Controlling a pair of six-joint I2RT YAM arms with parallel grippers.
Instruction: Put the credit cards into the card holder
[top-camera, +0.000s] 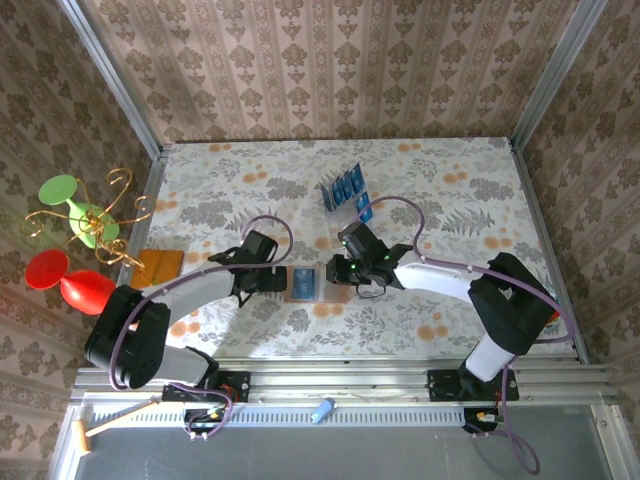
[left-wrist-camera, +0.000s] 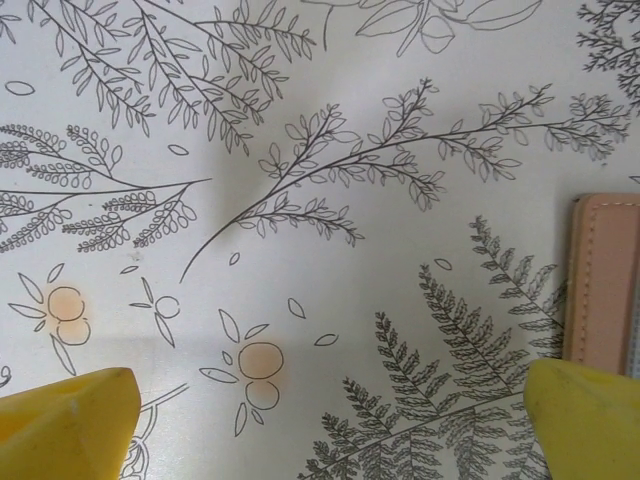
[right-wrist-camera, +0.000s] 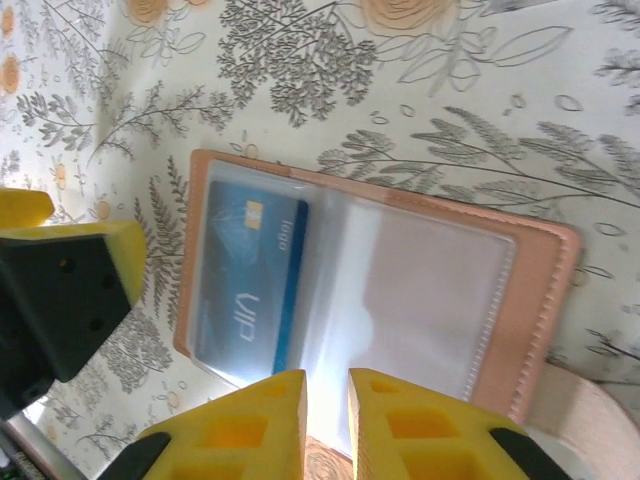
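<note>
Your card holder (right-wrist-camera: 430, 300) is lying open and flat on the table (top-camera: 450, 200), about mid-table, right between the two arms. One credit card (right-wrist-camera: 245, 285) is tucked under the clear pocket on its left half.

Your right claw (right-wrist-camera: 327, 415) hovers over the holder's right side. Its fingers are barely cracked apart, and I can't see anything in the thin gap.

Your left claw (left-wrist-camera: 320, 420) is spread wide with only table under it. It sits just off the holder's 9 o'clock edge, crowding that side.

Around it: a clear rack (top-camera: 342, 188) with more blue cards standing in it is at roughly 1 o'clock from the holder, well apart. One loose card (top-camera: 364, 210) lies flat just beside the rack's 4 o'clock corner. An orange-brown square (top-camera: 160, 265) sits out at 9 o'clock, past your left arm.
</note>
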